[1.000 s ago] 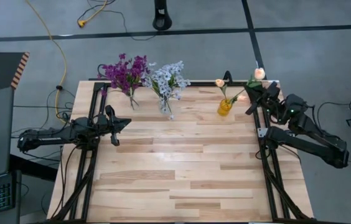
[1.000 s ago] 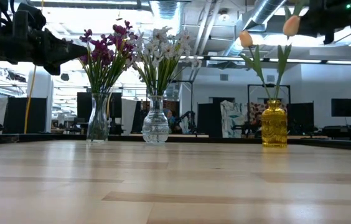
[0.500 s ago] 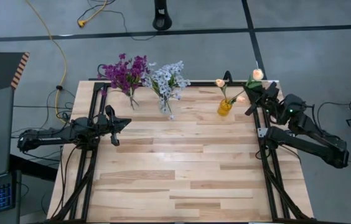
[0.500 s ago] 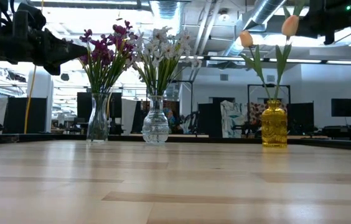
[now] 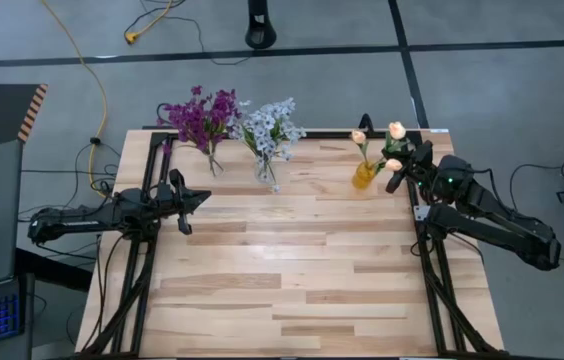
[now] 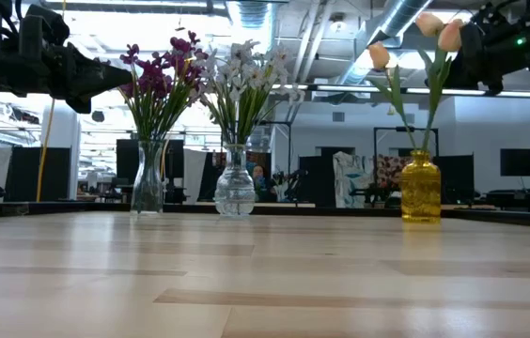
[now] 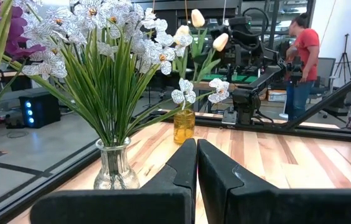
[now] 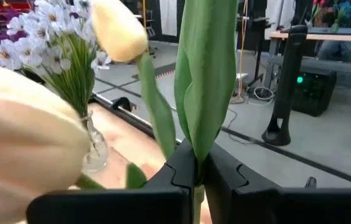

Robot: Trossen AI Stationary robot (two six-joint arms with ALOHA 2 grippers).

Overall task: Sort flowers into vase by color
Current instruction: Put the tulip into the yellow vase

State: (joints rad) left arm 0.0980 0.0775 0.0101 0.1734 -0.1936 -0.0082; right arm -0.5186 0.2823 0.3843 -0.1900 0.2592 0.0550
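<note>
Your left hand (image 5: 197,200) hangs idle over the worktop's (image 5: 292,270) left side, fingers pressed together on nothing. At the back, purple flowers (image 5: 200,113) and blue-white flowers (image 5: 270,124) stand in clear vases. Over on the right, your right hand (image 5: 402,168) has its fingers pinched on a peach flower's (image 8: 203,68) stem, just above the yellow vase (image 5: 364,175).

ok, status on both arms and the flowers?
Right gripper shut on peach flower stem at yellow vase. Left gripper shut, empty, parked at the table's left side. Nothing in the way.
</note>
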